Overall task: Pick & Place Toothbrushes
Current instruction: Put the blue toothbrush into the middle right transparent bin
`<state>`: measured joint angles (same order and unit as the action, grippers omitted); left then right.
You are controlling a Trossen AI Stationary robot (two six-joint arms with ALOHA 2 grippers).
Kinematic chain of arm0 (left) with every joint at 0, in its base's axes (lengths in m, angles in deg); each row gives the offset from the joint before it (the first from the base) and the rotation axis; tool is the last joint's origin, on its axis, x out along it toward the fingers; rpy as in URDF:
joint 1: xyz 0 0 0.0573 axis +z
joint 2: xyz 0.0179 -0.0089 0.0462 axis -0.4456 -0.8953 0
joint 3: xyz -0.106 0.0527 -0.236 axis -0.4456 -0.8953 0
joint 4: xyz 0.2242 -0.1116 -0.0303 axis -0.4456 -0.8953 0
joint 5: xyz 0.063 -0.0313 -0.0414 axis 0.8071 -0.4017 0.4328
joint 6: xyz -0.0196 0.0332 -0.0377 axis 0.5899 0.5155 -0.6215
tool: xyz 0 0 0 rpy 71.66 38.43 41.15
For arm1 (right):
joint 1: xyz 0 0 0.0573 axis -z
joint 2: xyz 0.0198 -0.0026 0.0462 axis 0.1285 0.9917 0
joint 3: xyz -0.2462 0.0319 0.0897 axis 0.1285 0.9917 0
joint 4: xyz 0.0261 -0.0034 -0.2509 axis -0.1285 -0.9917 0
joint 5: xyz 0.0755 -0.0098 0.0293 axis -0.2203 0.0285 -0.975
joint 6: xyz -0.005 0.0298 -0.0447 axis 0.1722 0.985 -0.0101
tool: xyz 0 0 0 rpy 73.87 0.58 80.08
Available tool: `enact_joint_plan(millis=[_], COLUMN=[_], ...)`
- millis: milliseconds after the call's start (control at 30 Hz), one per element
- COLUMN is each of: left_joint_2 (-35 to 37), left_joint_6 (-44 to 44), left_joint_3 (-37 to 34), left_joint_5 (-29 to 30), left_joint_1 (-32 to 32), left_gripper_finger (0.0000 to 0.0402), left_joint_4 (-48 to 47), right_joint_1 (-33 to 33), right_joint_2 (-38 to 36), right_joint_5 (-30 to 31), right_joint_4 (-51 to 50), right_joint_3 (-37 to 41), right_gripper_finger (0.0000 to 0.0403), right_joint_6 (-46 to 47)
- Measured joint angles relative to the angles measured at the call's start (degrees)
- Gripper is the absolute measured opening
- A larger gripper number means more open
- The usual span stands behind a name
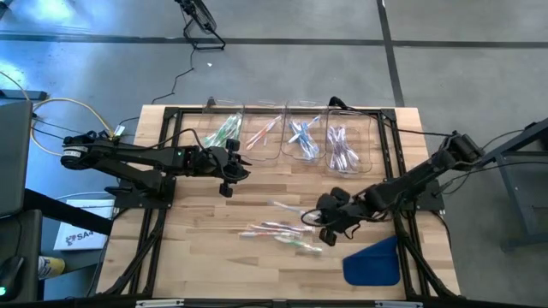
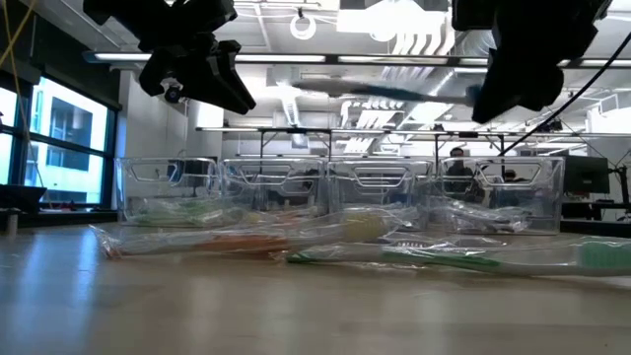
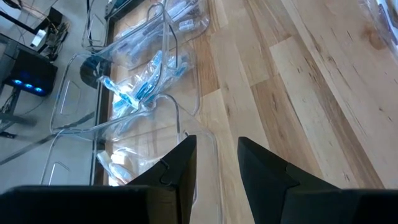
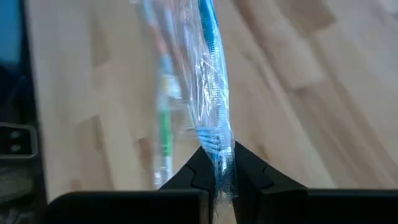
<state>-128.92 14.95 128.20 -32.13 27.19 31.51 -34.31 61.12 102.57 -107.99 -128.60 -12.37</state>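
My right gripper [image 1: 315, 217] hangs over the table's middle, shut on a blue toothbrush [image 4: 210, 74] in a clear wrapper. That brush shows as a level blue streak [image 2: 394, 92] high above the tabletop. Several more wrapped toothbrushes [image 1: 282, 231] lie flat on the wood below it. My left gripper [image 3: 217, 162] stands open and holds nothing. It hovers near the clear bins [image 1: 291, 133] along the far edge, which hold toothbrushes sorted by colour: green [image 1: 224, 133], orange, blue [image 3: 140, 93] and purple. My right gripper pinches one end of the wrapped blue toothbrush [image 4: 217, 155] between its two fingers. The fingers come slanting down from the table's right, and the brush runs on beyond them toward the left. It is lifted clear of the table and lies about level.
A flat blue cloth-like piece [image 1: 372, 261] lies at the near right corner. A black frame [image 1: 171, 115] runs around the tabletop. Bare wood lies between the loose toothbrushes and the bins.
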Motion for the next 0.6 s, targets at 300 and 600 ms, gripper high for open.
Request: enact_joint_plan(millis=[300,600], left_joint_2=[0.00,0.00], left_joint_6=[0.00,0.00], left_joint_3=[0.00,0.00], left_joint_5=[-0.02,-0.04], left_joint_1=[0.00,0.00], left_gripper_finger=[0.0113,0.0113], left_joint_4=[0.00,0.00], right_joint_1=[1.97,5.37], right_joint_2=[-1.85,-1.87], right_joint_5=[2.92,2.71], right_joint_4=[-5.99,-6.87], right_joint_3=[0.04,0.04], right_gripper_finger=[0.0019,0.0019], right_joint_6=[4.04,4.06])
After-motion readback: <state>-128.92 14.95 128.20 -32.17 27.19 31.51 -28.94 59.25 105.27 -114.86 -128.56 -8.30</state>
